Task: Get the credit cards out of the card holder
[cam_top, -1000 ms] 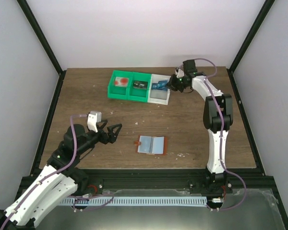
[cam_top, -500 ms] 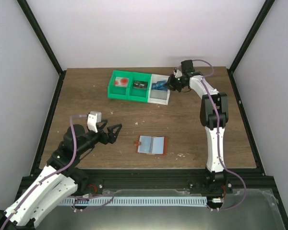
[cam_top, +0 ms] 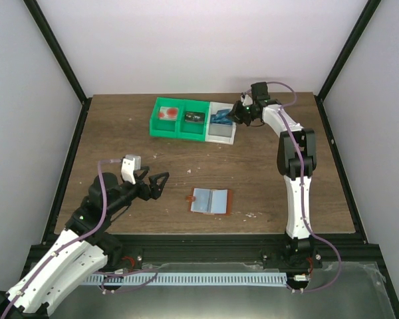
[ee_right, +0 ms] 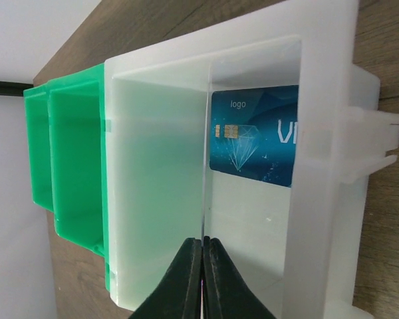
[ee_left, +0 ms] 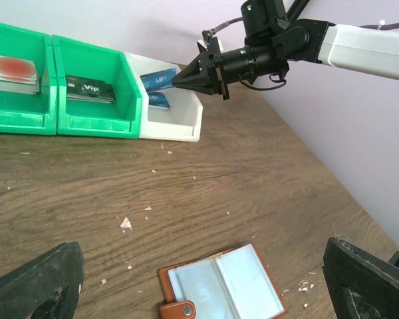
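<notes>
Top view: the holder [cam_top: 210, 201] lies open on the table [cam_top: 120, 139], with the left gripper [cam_top: 161, 182] spread wide nearby. Left wrist view: the right gripper [ee_left: 175, 82] pinches a blue card [ee_left: 158, 80] over the white bin [ee_left: 178, 123]. Right wrist view: a second card [ee_right: 253, 136] rests inside that bin.

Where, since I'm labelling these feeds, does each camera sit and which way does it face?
Top external: above and behind the bases, looking down on the table; both arms, left claw and right claw show.
Left wrist: on the left arm, facing across the card holder toward the right claw; own open fingers at the bottom corners.
Right wrist: on the right arm, looking into the white bin; own fingers shut on a thin card.
Shared: both wrist views show the white bin holding a blue card.
</notes>
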Controlling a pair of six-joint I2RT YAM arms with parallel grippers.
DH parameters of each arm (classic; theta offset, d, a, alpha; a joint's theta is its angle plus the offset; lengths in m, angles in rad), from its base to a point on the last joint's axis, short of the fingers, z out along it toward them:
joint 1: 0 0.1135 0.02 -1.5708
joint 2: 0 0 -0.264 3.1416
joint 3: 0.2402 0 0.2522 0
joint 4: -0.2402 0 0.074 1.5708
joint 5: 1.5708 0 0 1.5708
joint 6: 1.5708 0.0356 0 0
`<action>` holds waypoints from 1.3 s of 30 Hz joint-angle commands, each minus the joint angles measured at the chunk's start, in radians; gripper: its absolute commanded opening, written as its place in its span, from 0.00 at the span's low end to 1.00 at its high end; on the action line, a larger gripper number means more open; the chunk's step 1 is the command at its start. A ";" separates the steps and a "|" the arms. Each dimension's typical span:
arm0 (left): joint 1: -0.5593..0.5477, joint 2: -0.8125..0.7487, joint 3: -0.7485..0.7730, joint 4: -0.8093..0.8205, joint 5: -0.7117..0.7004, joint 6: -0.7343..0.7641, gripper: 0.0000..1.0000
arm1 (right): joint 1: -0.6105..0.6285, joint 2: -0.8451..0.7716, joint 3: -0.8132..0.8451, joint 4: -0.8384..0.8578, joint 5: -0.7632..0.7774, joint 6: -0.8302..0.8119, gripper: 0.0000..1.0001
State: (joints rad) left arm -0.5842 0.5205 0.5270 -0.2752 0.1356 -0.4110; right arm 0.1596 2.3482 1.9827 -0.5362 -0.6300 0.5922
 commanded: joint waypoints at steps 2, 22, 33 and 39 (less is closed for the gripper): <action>-0.003 -0.005 -0.007 0.014 0.004 0.014 1.00 | -0.006 0.032 0.047 0.072 -0.009 0.047 0.04; -0.003 -0.007 -0.008 0.016 0.008 0.020 1.00 | -0.006 0.045 0.056 0.141 0.030 0.097 0.10; -0.003 0.008 -0.005 0.013 -0.007 0.015 1.00 | -0.006 -0.053 0.026 0.173 0.000 0.101 0.17; -0.003 0.070 0.042 -0.047 -0.013 0.018 1.00 | -0.006 -0.244 -0.143 0.190 -0.025 0.073 0.31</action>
State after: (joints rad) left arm -0.5842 0.5556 0.5297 -0.2836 0.1299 -0.4084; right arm 0.1593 2.2864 1.9305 -0.3798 -0.6243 0.6899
